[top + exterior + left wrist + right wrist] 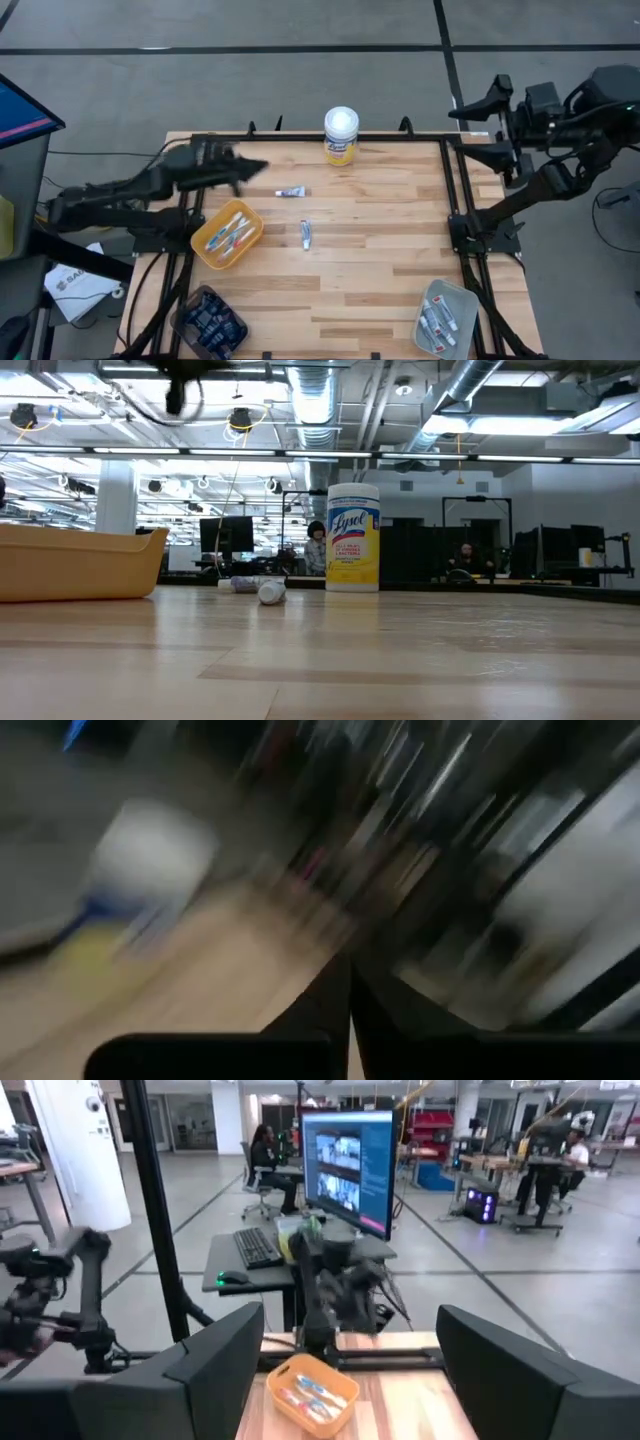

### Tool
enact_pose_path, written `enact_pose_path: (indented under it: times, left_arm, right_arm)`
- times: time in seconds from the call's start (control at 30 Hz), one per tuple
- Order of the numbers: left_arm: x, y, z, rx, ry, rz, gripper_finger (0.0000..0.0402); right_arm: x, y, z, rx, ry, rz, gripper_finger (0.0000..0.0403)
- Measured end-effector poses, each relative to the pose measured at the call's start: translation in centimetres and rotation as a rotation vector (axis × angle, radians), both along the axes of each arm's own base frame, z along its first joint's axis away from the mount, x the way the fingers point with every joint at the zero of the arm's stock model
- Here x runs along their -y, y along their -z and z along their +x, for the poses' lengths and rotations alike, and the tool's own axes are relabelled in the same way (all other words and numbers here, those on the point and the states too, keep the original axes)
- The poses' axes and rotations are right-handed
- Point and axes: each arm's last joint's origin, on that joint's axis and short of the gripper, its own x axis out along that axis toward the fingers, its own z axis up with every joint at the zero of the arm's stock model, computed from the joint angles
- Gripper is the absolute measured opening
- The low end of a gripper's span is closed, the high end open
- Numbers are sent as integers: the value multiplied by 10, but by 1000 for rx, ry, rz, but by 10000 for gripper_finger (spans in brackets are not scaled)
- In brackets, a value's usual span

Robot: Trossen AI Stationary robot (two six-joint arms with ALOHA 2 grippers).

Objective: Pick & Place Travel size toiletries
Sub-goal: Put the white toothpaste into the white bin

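Two small white tubes lie flat on the wooden table, one point(293, 191) toward the far side and one point(306, 233) near the middle; one tube end point(270, 592) shows in the low view. A yellow tray point(207, 250) holds thin toothbrushes. My left gripper point(258, 170) hovers shut and empty above the far left of the table, left of the far tube; its fingers meet in the blurred left wrist view point(348, 995). My right gripper point(472, 130) stands open and empty, high beyond the table's far right corner point(350, 1355).
A tall yellow canister with a white lid point(341, 135) stands at the far edge point(353, 537). A dark bin of black-navy tubes point(210, 320) sits at the near left, and a grey tray of white tubes point(445, 315) at the near right. People sit in the room behind.
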Motion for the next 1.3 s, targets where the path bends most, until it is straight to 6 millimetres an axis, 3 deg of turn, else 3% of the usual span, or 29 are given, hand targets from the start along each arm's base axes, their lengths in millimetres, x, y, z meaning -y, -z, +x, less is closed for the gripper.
enact_pose_path:
  times: [0.1,0.2,0.4,0.53,0.73,1.07,1.3]
  left_arm:
    - [-15,16,27,-437,39,9,7]
    - [-24,36,46,-717,123,73,29]
    - [-34,90,77,-1039,278,142,127]
    - [-41,119,90,-1193,232,166,202]
    - [-55,147,99,-1309,260,196,249]
    - [-76,166,103,-1306,274,172,231]
    - [-78,186,107,-1332,343,110,230]
  right_arm:
    - [-1,3,1,-29,-9,12,290]
    - [-3,6,0,-60,-26,33,290]
    - [-9,11,3,-108,-63,64,290]
    - [-11,11,3,-115,-83,80,290]
    - [-12,11,3,-116,-87,87,290]
    - [-12,11,2,-115,-87,88,290]
    - [-12,12,2,-120,-87,86,290]
